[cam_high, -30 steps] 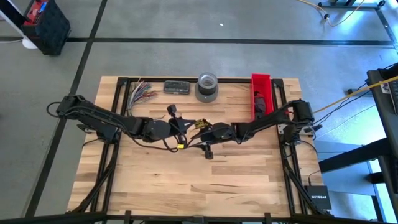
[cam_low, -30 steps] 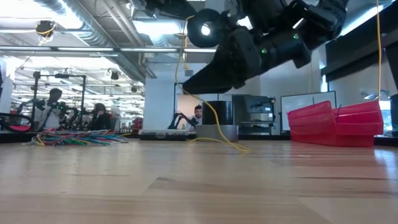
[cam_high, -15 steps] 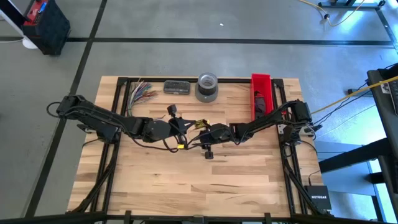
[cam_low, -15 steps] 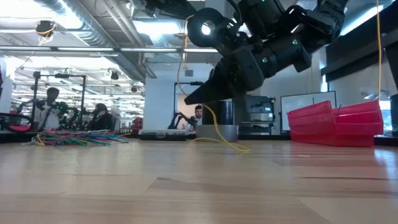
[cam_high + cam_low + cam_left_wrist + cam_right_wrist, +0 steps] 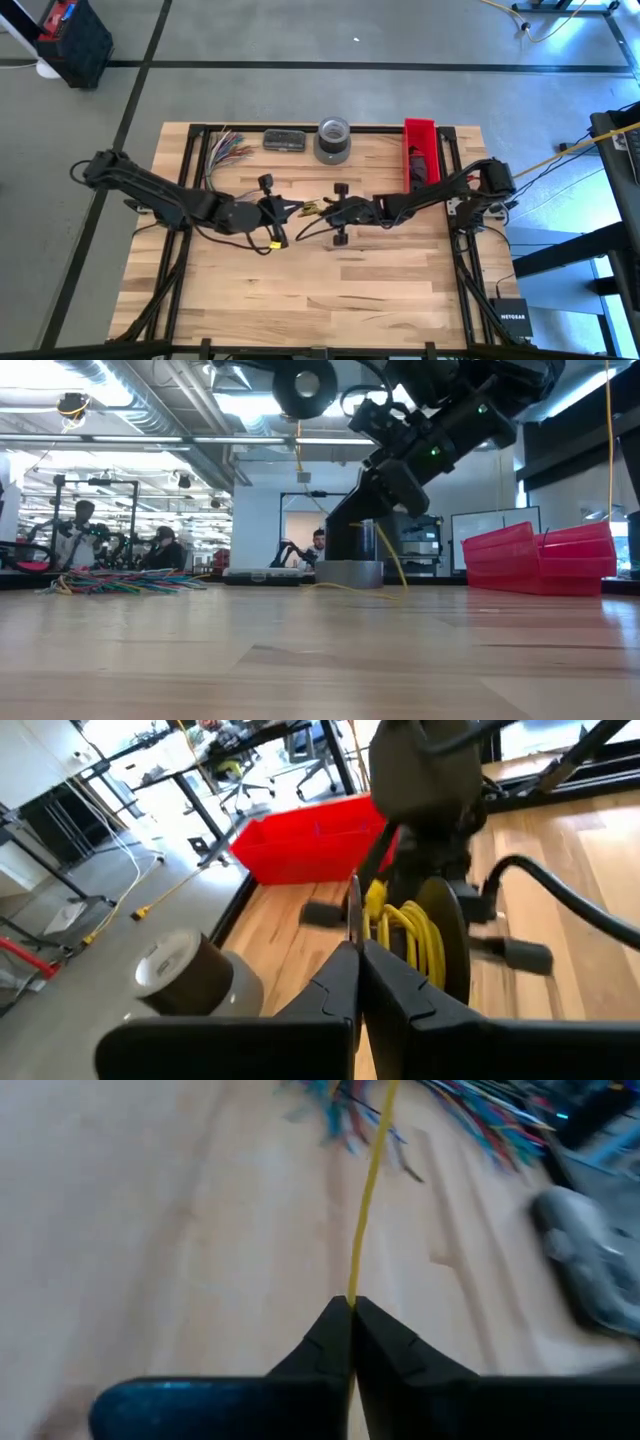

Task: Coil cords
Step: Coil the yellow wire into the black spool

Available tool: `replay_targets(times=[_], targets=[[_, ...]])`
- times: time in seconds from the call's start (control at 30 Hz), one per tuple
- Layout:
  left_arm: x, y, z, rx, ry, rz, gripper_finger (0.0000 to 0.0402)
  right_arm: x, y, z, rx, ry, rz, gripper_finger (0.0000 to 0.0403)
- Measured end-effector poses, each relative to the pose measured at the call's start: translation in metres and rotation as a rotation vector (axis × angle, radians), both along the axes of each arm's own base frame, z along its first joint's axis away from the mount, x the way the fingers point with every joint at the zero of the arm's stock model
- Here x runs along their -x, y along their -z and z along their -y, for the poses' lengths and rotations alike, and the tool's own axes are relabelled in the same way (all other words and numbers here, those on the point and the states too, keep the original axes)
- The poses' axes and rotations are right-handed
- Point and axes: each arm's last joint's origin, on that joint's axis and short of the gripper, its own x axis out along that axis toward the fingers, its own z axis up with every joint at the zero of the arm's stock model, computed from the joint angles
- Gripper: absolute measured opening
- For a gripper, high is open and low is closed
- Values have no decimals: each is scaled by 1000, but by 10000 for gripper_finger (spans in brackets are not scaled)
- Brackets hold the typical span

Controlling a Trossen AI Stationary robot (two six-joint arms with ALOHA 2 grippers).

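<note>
1. The cord [image 5: 362, 1210] is a thin yellow line here, stretched taut in the air over the middle of the table [image 5: 300, 290], running straight into the tips of the right gripper [image 5: 350, 1308], which is pinched closed on it.
2. In the left wrist view more yellow cord [image 5: 405, 935] sits in loops wound against a dark round piece held at the tips of the left gripper [image 5: 358, 952].
3. The left gripper's fingers are pressed together, holding the wound cord; the two grippers are apart over mid-table [image 5: 312, 207], the left one higher.
4. From overhead the cord is a small yellow bundle between them; where its ends go, I can't tell.
5. Behind them: grey tape roll [image 5: 333, 139], red bin [image 5: 420, 135], multicoloured wires [image 5: 227, 148].
6. Far people beyond the table edge are too small to make out.
</note>
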Motion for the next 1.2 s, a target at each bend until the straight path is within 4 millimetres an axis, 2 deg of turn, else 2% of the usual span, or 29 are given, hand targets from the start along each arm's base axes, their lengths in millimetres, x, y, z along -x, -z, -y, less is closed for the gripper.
replay_targets(times=[0.3,0.57,0.7,0.97,1.2], targets=[[7,10,-4,-15,-21,-118,0,20,-28,6,77,126,-32,5],[8,16,-15,-11,-73,-176,0,36,-60,7,8,168,45,6],[0,24,-22,-17,-106,-201,0,40,-70,5,-77,122,86,8],[-22,39,-41,-33,-174,-210,0,37,-76,0,-202,8,143,7],[-43,49,-43,-49,-153,-164,0,31,-81,-1,-272,3,242,8]])
